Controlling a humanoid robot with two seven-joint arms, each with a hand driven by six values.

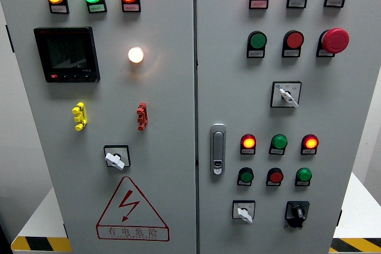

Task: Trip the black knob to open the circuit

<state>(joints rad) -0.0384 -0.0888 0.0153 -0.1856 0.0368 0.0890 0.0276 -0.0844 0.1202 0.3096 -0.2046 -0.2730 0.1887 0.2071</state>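
The black knob sits on a dark square plate at the lower right of the right-hand cabinet door, its pointer angled down to the left. A white selector switch is just left of it on the same row. Neither of my hands shows in the head view.
The grey panel carries lit indicator lamps, green and red push buttons, a red mushroom stop button, another white selector, a door latch handle, a digital meter and a high-voltage warning triangle. Yellow-black floor tape lies at both bottom corners.
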